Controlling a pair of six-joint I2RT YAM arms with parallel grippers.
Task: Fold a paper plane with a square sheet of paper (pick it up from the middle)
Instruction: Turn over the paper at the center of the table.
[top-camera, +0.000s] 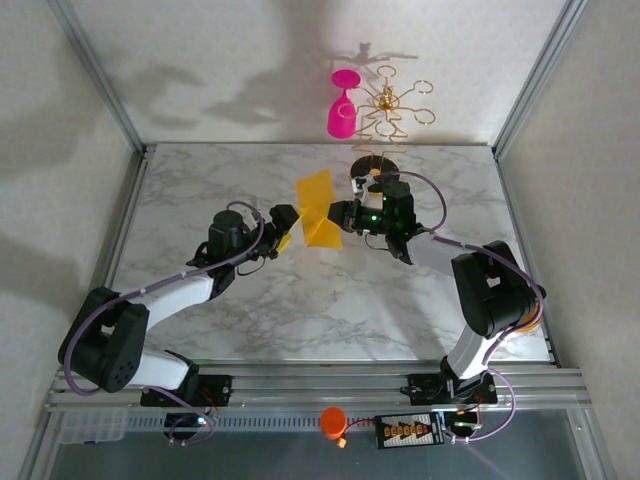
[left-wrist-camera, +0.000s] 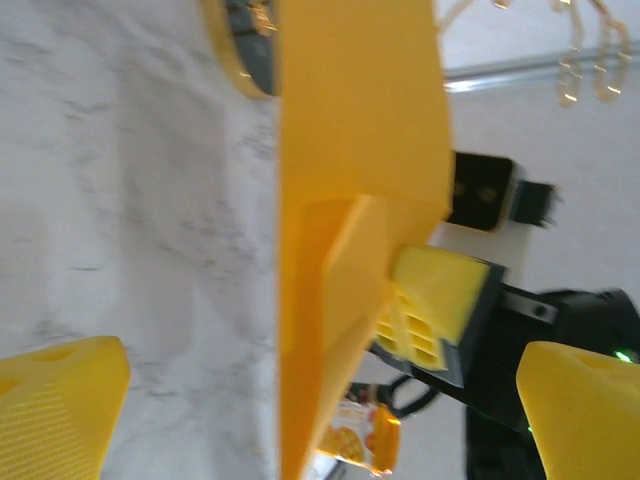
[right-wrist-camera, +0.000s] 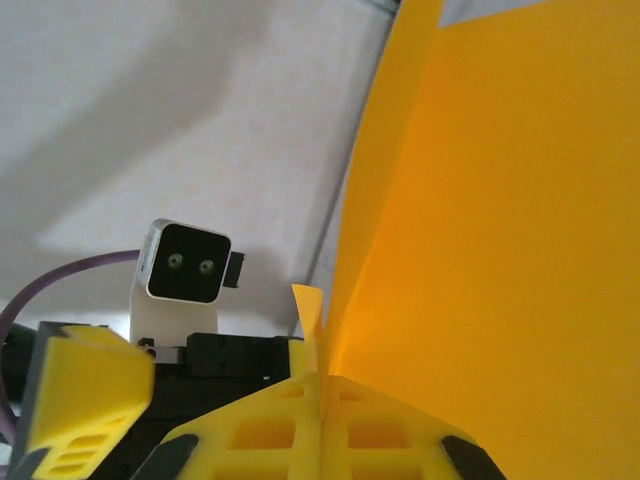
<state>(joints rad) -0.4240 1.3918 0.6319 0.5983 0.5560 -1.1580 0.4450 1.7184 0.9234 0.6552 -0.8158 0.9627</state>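
Orange-yellow paper (top-camera: 318, 212), part-folded, hangs mid-air, pinched in my right claw (top-camera: 340, 215) at its 3 o'clock. My left claw (top-camera: 288, 228) gapes wide at 9 o'clock. Mid-fold, I judge; next, the left must close and crease.

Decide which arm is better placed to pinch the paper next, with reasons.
Probably left. The left gripper is open, a finger either side of the paper, free to close. The right gripper is shut on the paper, holding it up.
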